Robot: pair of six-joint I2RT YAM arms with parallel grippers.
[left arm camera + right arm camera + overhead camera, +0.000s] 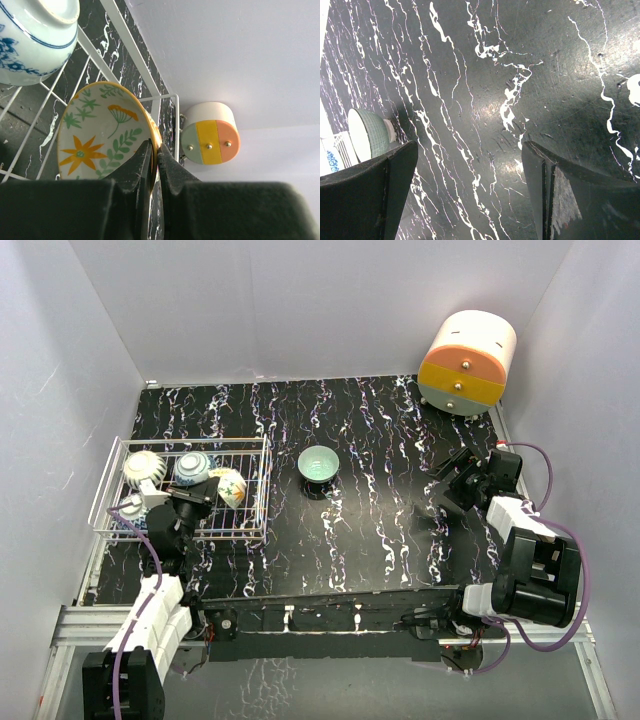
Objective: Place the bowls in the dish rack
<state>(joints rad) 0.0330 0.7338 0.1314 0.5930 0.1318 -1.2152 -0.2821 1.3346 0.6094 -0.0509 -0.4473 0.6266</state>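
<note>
Left gripper (154, 147): pinching the rim of the yellow flower bowl (100, 135); a thin edge is easy to hold
Dish rack (262, 455): on the left side of the table (380, 540); its raised sides keep bowls from rolling off
Yellow flower bowl: tipped inside the rack, beside the blue bowl (30, 45); looks ready to be let go
Teal bowl (318, 464): alone on the table, outside the rack; likely goes next
Right gripper (470, 150): spread wide, holding nothing; waits at the right side of the table

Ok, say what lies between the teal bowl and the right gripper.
Only bare marbled table separates teal bowl and right gripper, in the top view.
</note>
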